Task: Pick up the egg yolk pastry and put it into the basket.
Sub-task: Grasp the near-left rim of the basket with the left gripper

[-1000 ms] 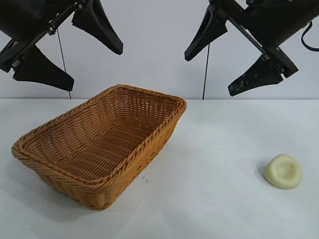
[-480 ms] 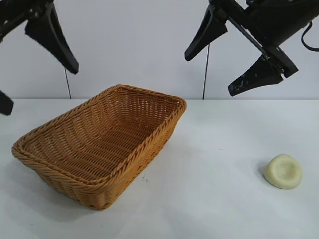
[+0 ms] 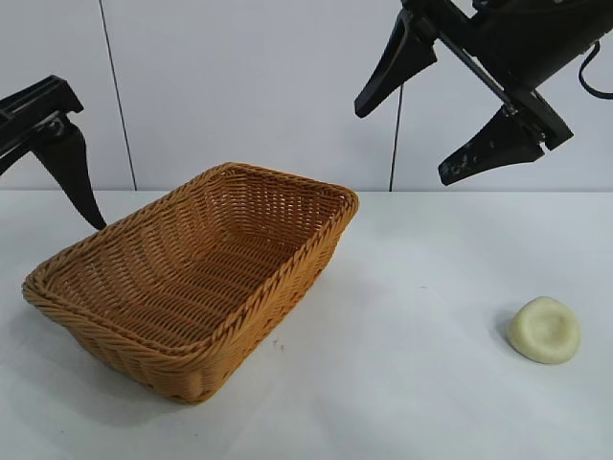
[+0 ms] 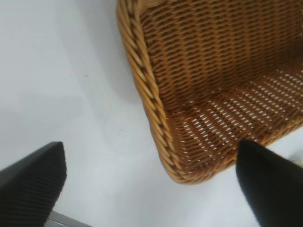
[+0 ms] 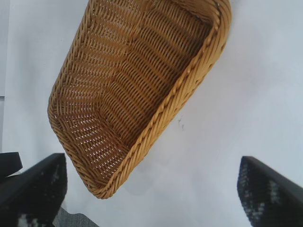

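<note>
A white worktop point(image 3: 412, 383) carried the basket point(image 3: 192, 278) at the left and the pastry point(image 3: 544, 330) well apart at the right, nothing between. The pastry was pale, round, slightly dimpled. The left claw point(image 4: 151, 184) gaped beside the basket; the right claw point(image 3: 450, 115) gaped high above.

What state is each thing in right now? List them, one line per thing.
egg yolk pastry: lying on the table, apart from the basket, untouched.
basket: upright on the table, nothing inside.
left gripper: open, holding nothing, low beside the basket's outer left side.
right gripper: open, holding nothing, raised above the table, between basket and pastry.
table: bears the basket and the pastry.
</note>
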Controlling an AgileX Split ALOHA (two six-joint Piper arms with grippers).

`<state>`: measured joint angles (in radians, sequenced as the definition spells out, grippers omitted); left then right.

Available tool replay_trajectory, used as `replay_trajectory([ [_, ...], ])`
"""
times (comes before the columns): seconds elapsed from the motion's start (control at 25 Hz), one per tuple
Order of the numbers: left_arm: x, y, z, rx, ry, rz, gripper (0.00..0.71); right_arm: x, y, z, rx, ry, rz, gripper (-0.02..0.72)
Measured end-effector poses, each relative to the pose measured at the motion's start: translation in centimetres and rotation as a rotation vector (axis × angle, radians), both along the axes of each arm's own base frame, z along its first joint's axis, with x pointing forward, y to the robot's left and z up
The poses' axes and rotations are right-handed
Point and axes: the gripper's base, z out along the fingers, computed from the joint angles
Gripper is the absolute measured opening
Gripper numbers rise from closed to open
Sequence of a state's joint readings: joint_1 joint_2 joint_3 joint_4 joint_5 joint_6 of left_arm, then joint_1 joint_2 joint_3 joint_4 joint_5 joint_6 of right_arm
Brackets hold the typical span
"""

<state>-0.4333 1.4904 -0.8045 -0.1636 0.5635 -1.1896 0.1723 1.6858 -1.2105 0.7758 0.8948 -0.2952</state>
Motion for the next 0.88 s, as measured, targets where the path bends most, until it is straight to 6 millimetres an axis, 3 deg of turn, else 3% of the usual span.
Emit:
replay_trajectory([
  [0.44,2.7,-1.0,-7.6,0.046,0.081,0.058,0.695,0.0,0.0,0.0,0.000,0.001,0.001,0.695],
  [0.68,2.9,-1.1,-8.5,0.038,0.093,0.079,0.687,-0.1,0.0,0.0,0.001,0.006,0.005,0.695],
  [0.76,2.9,-1.1,-8.5,0.036,0.092,0.081,0.613,-0.1,0.0,0.0,0.001,0.008,0.007,0.695],
  [0.88,2.9,-1.1,-8.5,0.035,0.092,0.082,0.361,-0.1,0.0,0.0,0.003,0.010,0.008,0.695],
])
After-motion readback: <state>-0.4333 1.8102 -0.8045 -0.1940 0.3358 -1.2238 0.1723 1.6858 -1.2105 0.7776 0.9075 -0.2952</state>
